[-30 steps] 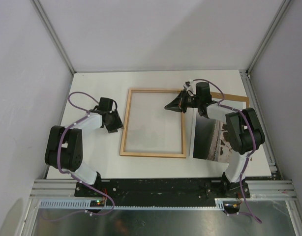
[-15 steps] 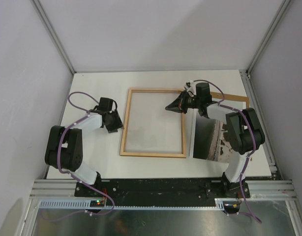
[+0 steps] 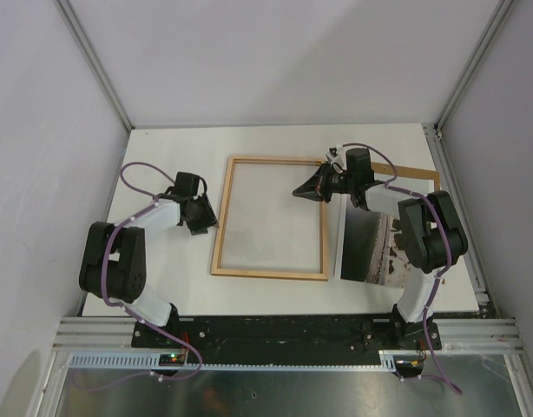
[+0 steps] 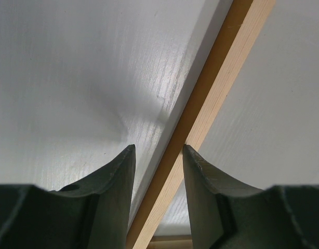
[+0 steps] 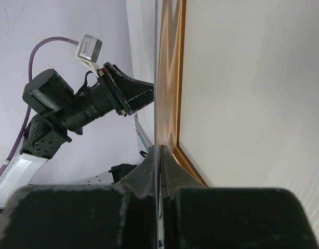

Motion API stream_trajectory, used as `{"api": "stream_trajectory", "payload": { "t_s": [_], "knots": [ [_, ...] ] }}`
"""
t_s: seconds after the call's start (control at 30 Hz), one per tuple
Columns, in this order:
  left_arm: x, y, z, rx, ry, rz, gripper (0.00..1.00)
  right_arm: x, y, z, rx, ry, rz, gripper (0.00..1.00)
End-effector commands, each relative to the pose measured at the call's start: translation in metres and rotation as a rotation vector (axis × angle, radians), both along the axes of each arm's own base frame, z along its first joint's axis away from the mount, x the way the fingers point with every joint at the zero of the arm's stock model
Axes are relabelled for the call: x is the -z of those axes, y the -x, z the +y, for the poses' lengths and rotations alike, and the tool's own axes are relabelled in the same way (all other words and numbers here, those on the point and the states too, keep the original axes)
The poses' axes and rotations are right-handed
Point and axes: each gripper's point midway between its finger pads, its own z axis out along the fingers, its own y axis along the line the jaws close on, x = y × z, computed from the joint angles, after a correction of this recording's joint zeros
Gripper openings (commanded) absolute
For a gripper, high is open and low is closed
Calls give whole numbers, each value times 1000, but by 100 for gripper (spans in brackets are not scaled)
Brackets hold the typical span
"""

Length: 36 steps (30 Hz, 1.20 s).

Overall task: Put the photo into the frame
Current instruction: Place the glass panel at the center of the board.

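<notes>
**Straddling the frame's left rail, photo flat on the worktop to its right**

The frame (image 3: 271, 274) lies flat near the middle of the white worktop (image 3: 275, 143) with its light wood face up, long sides running away from the arm bases.

The left end effector (image 3: 201, 217) sits over the near half of the frame's left rail. In the left wrist view its dark fingers (image 4: 123, 166) are spread, and the rail (image 4: 216, 88) runs diagonally between them. A strip of white worktop shows between one finger and the rail, so the rail is not clamped.

The right end effector (image 3: 299, 188) points left at the far right corner of the frame, well above the rail. In the right wrist view its fingers are pressed together (image 5: 159, 150). A thin line runs out from between the tips, and I cannot tell whether anything is pinched there. Beyond them that view shows the frame edge-on and the left arm (image 5: 71, 104) across the worktop.

The photo (image 3: 362, 243) lies flat just to the right of the frame, outside it. Its dark water side faces the frame, and its pale land side is partly hidden under the right arm. A brown board (image 3: 414, 171) shows at the far right behind that arm, mostly covered.
</notes>
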Motion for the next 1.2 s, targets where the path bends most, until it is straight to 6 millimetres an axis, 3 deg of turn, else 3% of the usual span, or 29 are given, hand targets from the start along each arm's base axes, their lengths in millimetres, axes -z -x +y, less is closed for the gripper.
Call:
{"api": "stream_trajectory", "payload": {
  "t_s": [0.0,1.17],
  "knots": [
    [23,19,6,5,-55,92,46,-14,13,11,-60,-29,-44,0],
    [24,20,5,13,-53,95,46,-30,15,24,-99,-71,-127,0]
  ]
}}
